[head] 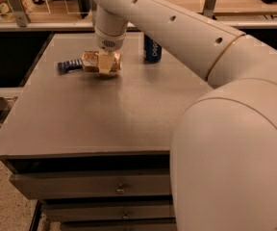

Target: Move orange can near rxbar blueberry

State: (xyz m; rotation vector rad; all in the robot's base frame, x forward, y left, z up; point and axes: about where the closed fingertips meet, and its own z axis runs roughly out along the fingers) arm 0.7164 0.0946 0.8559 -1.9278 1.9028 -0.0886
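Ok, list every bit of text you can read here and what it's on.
Blue can: white lettering down its side, too blurred to read.
Rxbar: white marks, too blurred to read.
Orange can, under the opening gripper beside the Rxbar: nothing legible.

The white arm [177, 28] reaches from the bulky shoulder at lower right, up and across to left of centre, where the wrist [110, 30] points down at a slant. The end effector [104, 66] sits low over the bench [129, 124], opening over the orange can [91, 60].
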